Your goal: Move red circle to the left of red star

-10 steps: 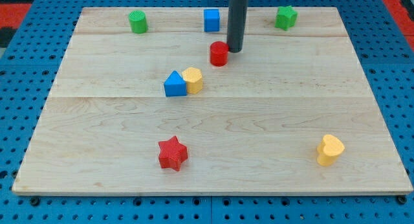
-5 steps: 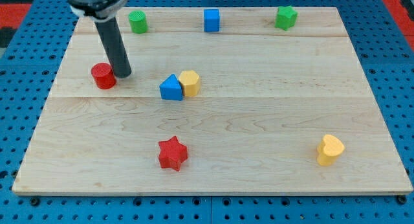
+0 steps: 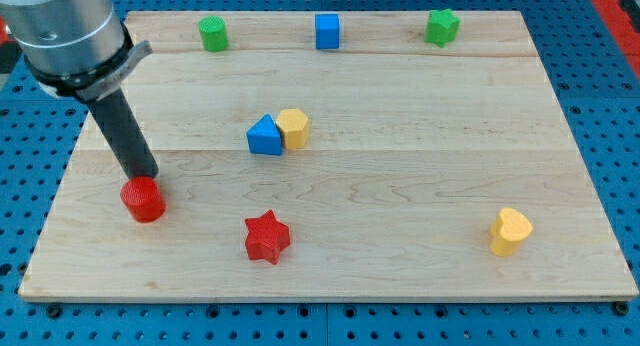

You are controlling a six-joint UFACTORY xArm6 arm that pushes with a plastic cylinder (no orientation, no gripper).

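Observation:
The red circle (image 3: 143, 200) lies on the wooden board at the view's lower left. The red star (image 3: 267, 237) lies to its right, slightly lower in the view, about a hand's width away. My tip (image 3: 141, 175) stands right at the circle's upper edge, touching or nearly touching it. The dark rod leans up to the view's upper left, where the arm's grey body (image 3: 65, 31) covers the board's corner.
A blue triangle (image 3: 264, 137) and a yellow block (image 3: 294, 128) touch each other mid-board. A green cylinder (image 3: 212, 33), a blue cube (image 3: 327, 31) and a green star (image 3: 442, 27) line the top edge. A yellow heart (image 3: 510, 231) lies at the lower right.
The red circle has been pushed from the upper middle to the left, then down to the lower left. My tip moved with it. The blue triangle and yellow block shifted slightly left.

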